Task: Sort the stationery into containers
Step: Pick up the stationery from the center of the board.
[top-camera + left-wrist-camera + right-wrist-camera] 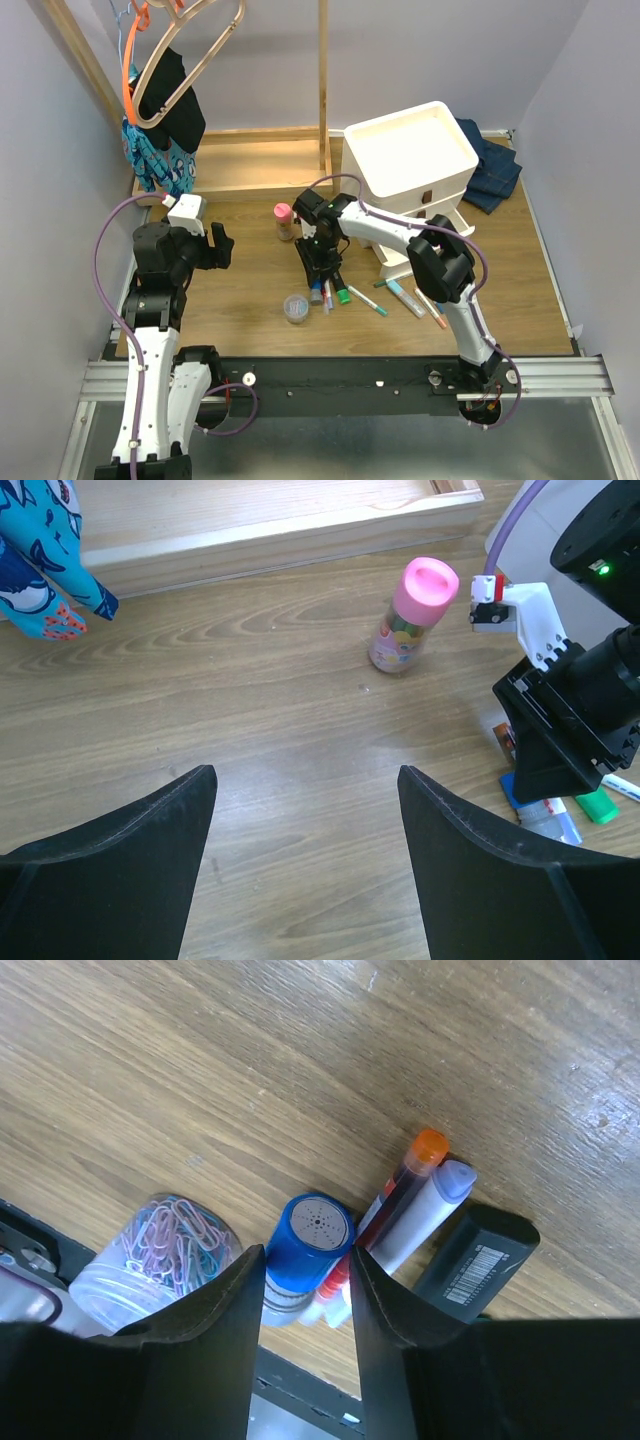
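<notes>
Blue-capped round plastic stick (pixel 312 1240) in clutter on grained wooden tabletop (pixel 300 1060) | right gripper (pixel 307 1260) closing on its cap | 3 neighbours: clear round tub of paperclips (pixel 165 1250), orange-capped marker (pixel 405 1175), pale tube (pixel 425 1215) | left gripper (pixel 305 772) wide, empty

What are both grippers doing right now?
Left gripper: open, holding nothing.
Right gripper: closing on the blue-capped tube.

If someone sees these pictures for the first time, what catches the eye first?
The right hand at mid-table is closing on a blue-capped item in a heap of markers, beside a clear tub of paper clips. Behind stands the white drawer unit; a pink-capped bottle stands alone left of it.
</notes>
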You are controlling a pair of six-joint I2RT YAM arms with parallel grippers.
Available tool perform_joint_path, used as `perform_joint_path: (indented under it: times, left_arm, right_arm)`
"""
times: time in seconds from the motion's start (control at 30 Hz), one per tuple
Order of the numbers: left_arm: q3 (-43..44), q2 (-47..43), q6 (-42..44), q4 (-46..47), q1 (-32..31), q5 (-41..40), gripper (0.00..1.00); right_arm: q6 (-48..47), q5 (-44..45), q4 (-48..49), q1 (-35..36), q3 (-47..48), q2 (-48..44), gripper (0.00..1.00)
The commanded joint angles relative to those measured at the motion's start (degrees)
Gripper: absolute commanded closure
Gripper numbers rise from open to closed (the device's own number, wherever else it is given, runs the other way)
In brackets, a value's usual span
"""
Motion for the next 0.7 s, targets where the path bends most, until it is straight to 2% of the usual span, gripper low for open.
perform_joint_path:
  times: [0.0,0.27,0.4,0.6,0.67]
  left_arm:
    - [-0.4,-0.9,-0.2,0.4,0.5,2.2,0.18]
    - [-0.5,-1.9,-0.2,0.4,0.5,2.8,0.18]
    - [-0.6,-2.1,-0.5,0.4,0.4,3.0,0.18]
    - [-0.9,-2.3,-0.7,0.7,0.5,4.5,0.18]
    - [-1.4,-2.3,-0.8,1.5,0.4,5.6,0.18]
  right_arm:
    - [-1.3,2.4,0.3,0.8,-0.5,2.4,0.54]
    - [-2.6,3.9,0.1,2.2,2.5,5.4,0.55]
    - [-3.8,5.2,0.0,2.4,1.3,4.7,0.62]
    - [-6.7,7.4,-1.1,2.4,0.6,-3.1,0.72]
    - [-7.5,8.6,-1.5,2.4,0.1,-7.0,0.72]
